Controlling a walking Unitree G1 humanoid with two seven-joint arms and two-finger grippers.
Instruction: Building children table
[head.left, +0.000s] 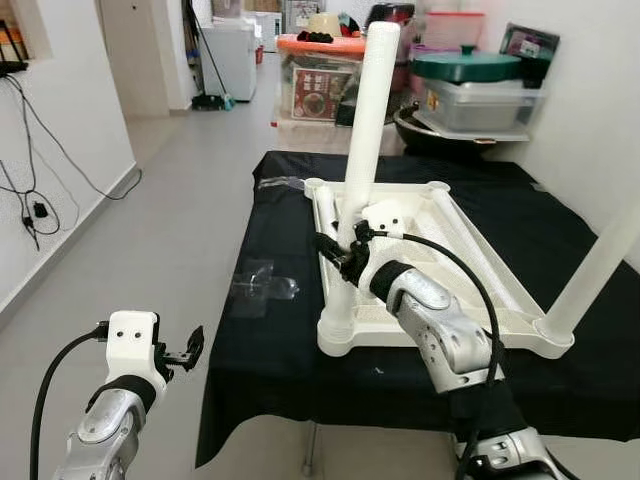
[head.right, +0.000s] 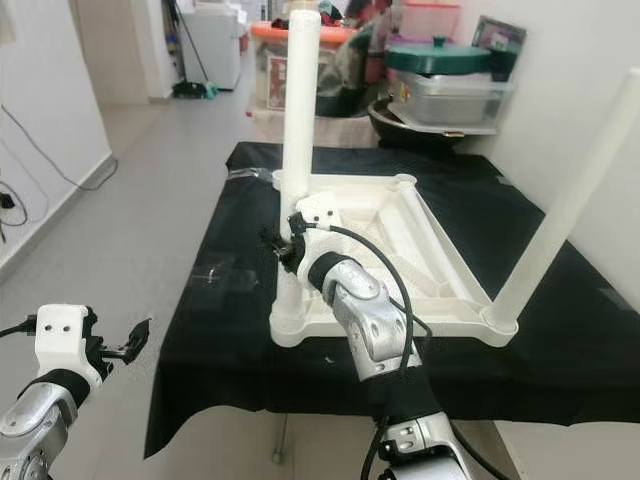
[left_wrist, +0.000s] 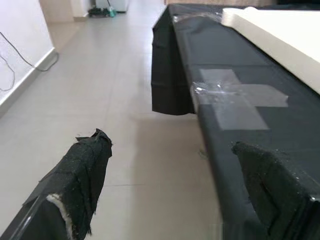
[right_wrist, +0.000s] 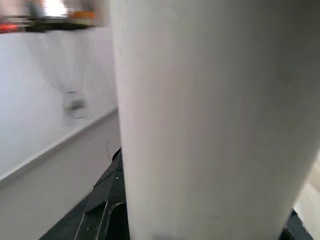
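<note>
Assembly partway: two legs stand in the upturned tabletop (head.left: 455, 245).
Right end effector (head.left: 345, 252) grasps the near-left leg (head.left: 366, 130); left end effector (head.left: 188, 350) hangs released beside the worktop (head.left: 260, 340).

White table top (head.left: 480, 265), white legs (head.left: 368, 120); black cloth (head.left: 560, 230) beneath. Silver arms, black fingers (left_wrist: 85, 175). Green lid (head.left: 465, 66) upper right, orange lid (head.left: 320, 45) upper centre. Grey floor (head.left: 170, 230).

The bare grey tiled floor (head.left: 190, 200) left of the black-draped table (head.left: 270, 350) lies open. On the table, the upturned white plastic tabletop (head.left: 480, 290) and its upright white tube legs (head.left: 368, 110) block the middle, and stacked storage boxes (head.left: 320, 80) crowd the far end.
</note>
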